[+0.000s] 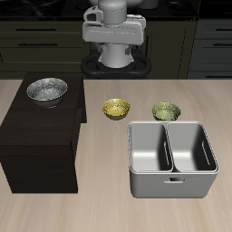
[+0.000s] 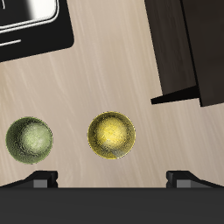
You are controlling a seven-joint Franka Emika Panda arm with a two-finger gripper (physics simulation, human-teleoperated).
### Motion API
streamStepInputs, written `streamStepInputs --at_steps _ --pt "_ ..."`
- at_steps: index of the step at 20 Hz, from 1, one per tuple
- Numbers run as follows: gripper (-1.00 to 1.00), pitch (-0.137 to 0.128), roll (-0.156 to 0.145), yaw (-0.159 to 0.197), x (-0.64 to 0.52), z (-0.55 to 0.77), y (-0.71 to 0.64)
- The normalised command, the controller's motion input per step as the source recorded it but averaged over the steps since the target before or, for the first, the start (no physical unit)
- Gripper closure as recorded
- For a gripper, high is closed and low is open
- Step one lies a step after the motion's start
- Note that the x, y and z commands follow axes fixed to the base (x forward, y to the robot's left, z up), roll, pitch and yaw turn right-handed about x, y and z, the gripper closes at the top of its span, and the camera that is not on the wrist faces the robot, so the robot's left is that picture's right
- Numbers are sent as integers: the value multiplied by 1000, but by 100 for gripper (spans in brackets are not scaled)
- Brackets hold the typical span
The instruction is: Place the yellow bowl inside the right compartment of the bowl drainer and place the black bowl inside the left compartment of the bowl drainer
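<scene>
Nearest the front edge of the worktop [image 1: 109,213] sits the bowl drainer [image 1: 172,185], a grey metal tub with two deep wells side by side and a slot handle in its front wall. Both wells are bare, so neither bowl has been placed yet.

Just behind the drainer, two small bowls stand upright on the wood, near each other but apart. The yellow bowl [image 1: 115,109] is glossy and mottled gold; the olive-green bowl [image 1: 166,111] beside it is the same size and has no part in the task. Both sit open side up and clear of other things, which should leave their rims free for a grasp from above.

Beside the drainer stands a dark cabinet [image 1: 41,136], and on its top, toward the back, rests the black bowl [image 1: 46,90], larger, with a silvery speckled inside and a thin yellowish rim. Raised like that, it will probably need a higher approach than the small bowls.

Farthest back, the arm is folded up high near its base, and the hand [image 2: 112,179] faces straight down. In the wrist view its two dark fingertips [image 2: 41,179] stand wide apart with nothing between them, and the yellow bowl lies below, roughly centred between them, suggesting it is the first target.
</scene>
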Motion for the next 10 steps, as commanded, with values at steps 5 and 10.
streamStepInputs --at_steps 5,10 --pt "-100 19 -8 51 96 -314 76" --pt "-100 43 -6 61 86 -502 48"
